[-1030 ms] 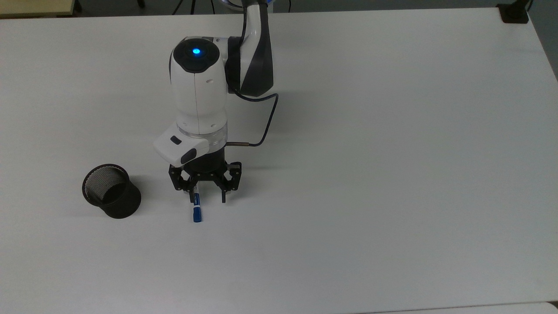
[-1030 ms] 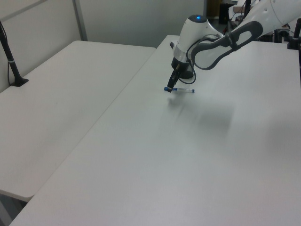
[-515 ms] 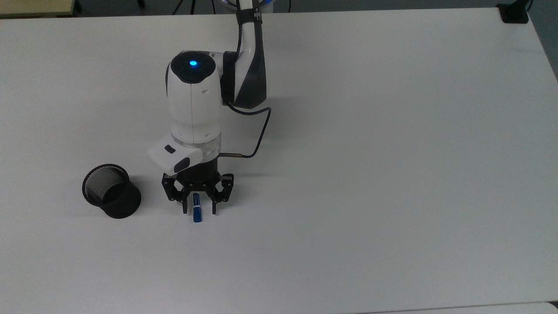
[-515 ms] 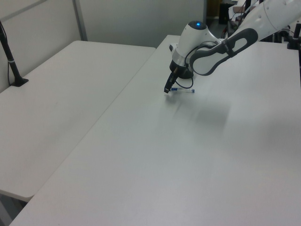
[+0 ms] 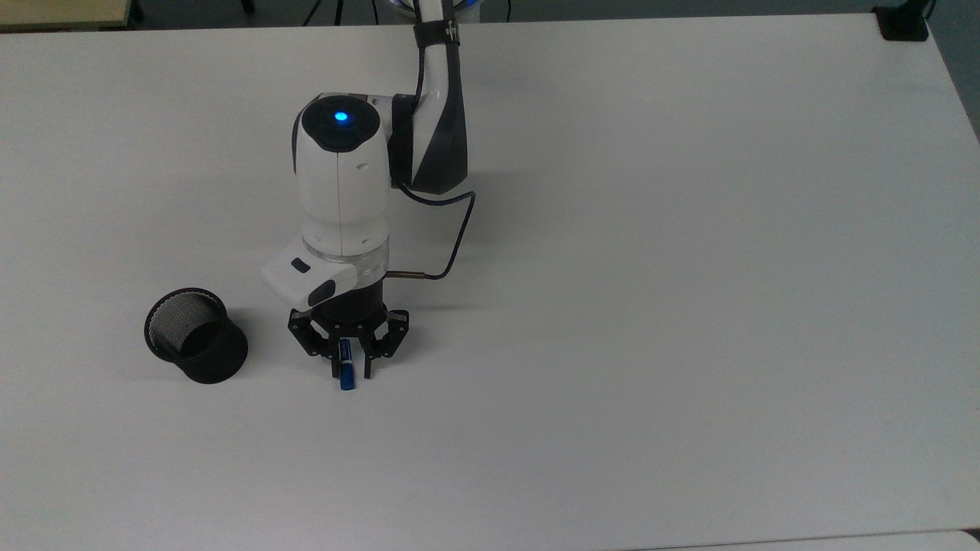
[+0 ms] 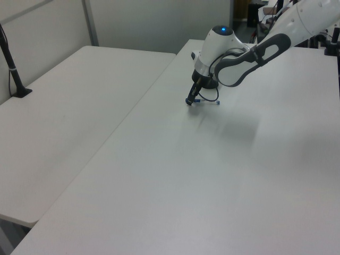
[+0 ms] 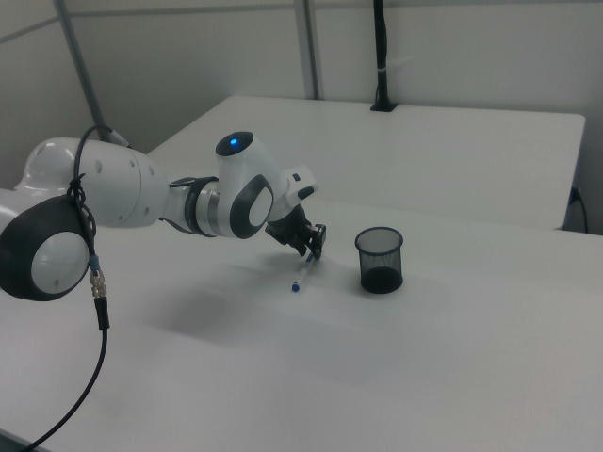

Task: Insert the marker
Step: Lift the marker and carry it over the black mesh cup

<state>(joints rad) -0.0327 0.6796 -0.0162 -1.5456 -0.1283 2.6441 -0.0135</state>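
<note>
The end effector (image 5: 351, 373) stood low over the white counter (image 5: 651, 306), fingers narrowly parted around the marker (image 5: 347, 370), which lay flat beside the black mesh cup (image 5: 195, 334)

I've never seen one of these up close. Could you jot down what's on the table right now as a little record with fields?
Table: white table, nearly bare
Marker: marker with a blue cap, lying flat on the table
Cup: black mesh cup, upright, on the top view's left of the marker, apart from it
Arm: white robot arm reaching down over the marker
Gripper: gripper low at the table, one finger on each side of the marker
Marker in the cup: not yet
</note>
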